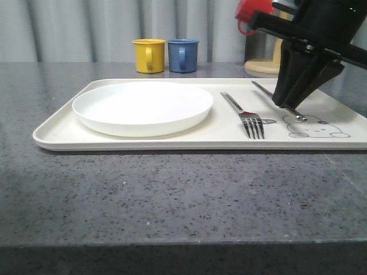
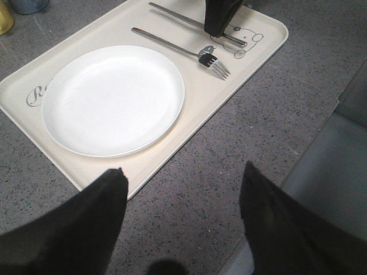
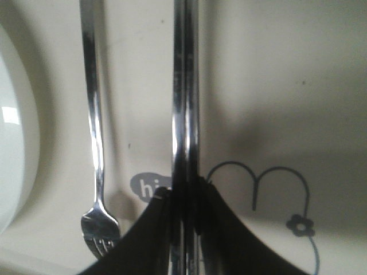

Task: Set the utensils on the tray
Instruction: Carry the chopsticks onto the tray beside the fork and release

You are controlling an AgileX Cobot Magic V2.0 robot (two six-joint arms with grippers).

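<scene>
Right claw [image 1: 293, 107] hides middle of chopsticks [image 1: 262, 89]; rabbit drawing [image 1: 319, 127] partly covered, red mug [image 1: 250, 12] cut off behind arm. Right claw fingers pressed together on chopsticks, pair lying on tray [image 1: 57, 134] just beside fork [image 1: 243, 112], on side away from white plate [image 1: 142, 107]. Fork between plate and chopsticks, apart from plate. Left claw [image 2: 182, 215] fingers spread apart, nothing between, over desk [image 2: 229, 166] near tray edge beside plate. Yellow mug [image 1: 149, 55], blue mug [image 1: 183, 55] behind tray.

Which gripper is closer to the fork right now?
Right. The right gripper is down on the tray, shut on the chopsticks just beside the fork. The left gripper hangs open over the table, off the tray's plate side.
</scene>
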